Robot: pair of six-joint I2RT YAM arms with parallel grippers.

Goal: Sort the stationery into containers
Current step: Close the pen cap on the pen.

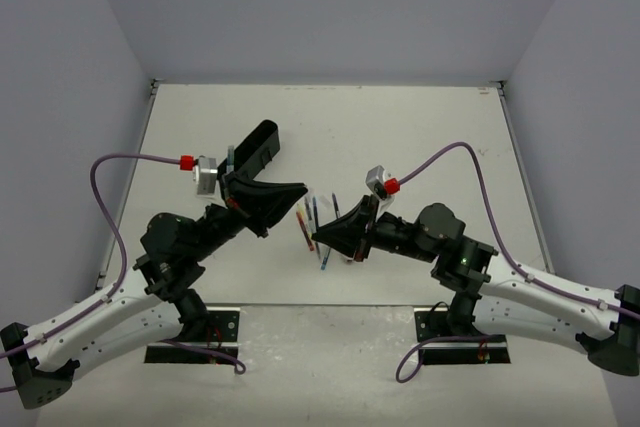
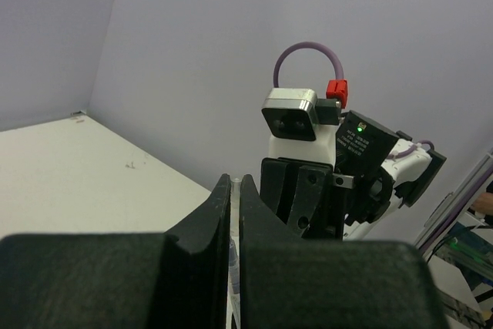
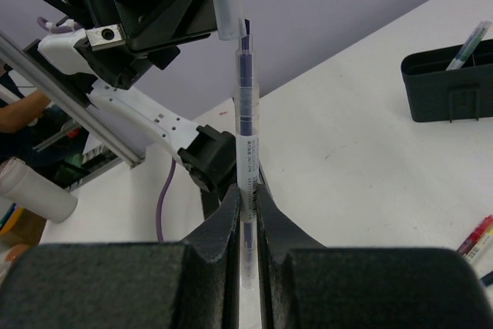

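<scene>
A clear pen with a dark blue core (image 3: pixel 245 113) spans the gap between both grippers above the table. My right gripper (image 3: pixel 246 190) is shut on its lower barrel. My left gripper (image 2: pixel 235 179) is shut on the clear cap, which is off the pen, and a sliver of the cap (image 2: pixel 234 190) shows between its fingers. In the top view the left gripper (image 1: pixel 303 190) and right gripper (image 1: pixel 318 237) have their tips a little apart at the table's middle. The black container (image 1: pixel 255 152) lies behind the left gripper, and a pen (image 3: pixel 470 40) stands in that container (image 3: pixel 451 86).
Several loose pens (image 1: pixel 316 219) lie on the table under the grippers, among them a red and yellow pair (image 3: pixel 477 240). The right arm's wrist camera (image 2: pixel 291 113) sits close in front of the left fingers. Walls enclose the table on three sides.
</scene>
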